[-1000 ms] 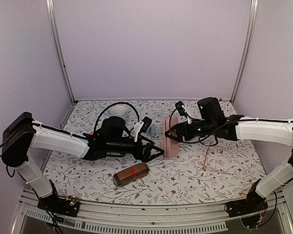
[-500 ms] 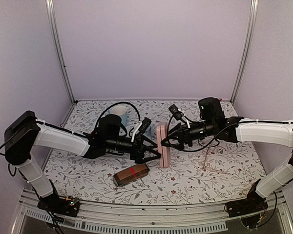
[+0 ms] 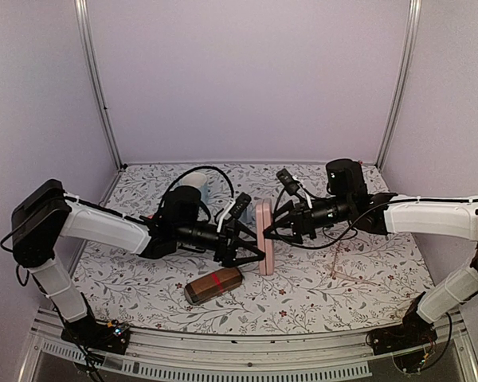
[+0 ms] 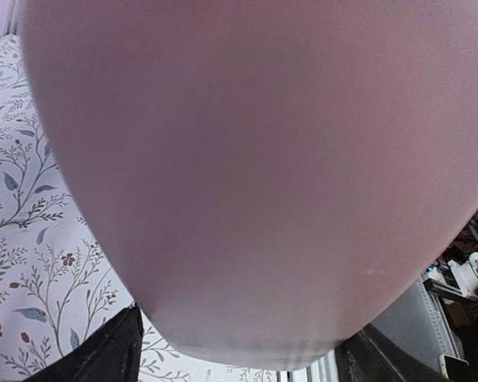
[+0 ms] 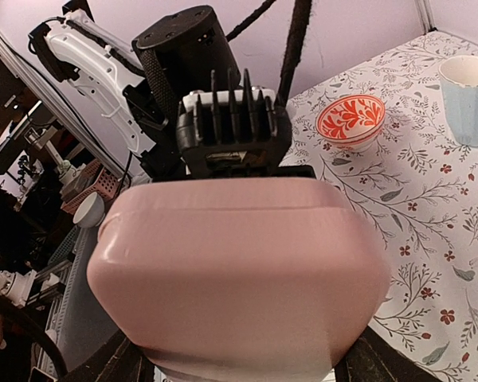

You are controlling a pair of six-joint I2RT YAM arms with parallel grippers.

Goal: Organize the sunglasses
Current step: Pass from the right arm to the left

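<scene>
A pink oblong case [image 3: 264, 227] is held up in the air above mid-table between my two grippers. My right gripper [image 3: 274, 228] is shut on its right side; in the right wrist view the case [image 5: 239, 278] fills the gap between both fingers. My left gripper [image 3: 252, 232] straddles the case's other side, open, and tablecloth shows between one finger [image 4: 111, 354] and the case [image 4: 255, 159]. The pale pinkish-tan sunglasses [image 3: 336, 259] lie on the cloth under the right arm. The black-framed pair is out of view.
A brown red-banded case [image 3: 213, 285] lies near the front edge, below the left gripper. A pale mug [image 3: 195, 181] stands at the back left, seen too in the right wrist view [image 5: 468, 97] beside a red patterned bowl [image 5: 350, 119].
My right gripper carried the pink case leftward to the centre. My left gripper moved right to meet it and its jaws have narrowed a little around the case.
</scene>
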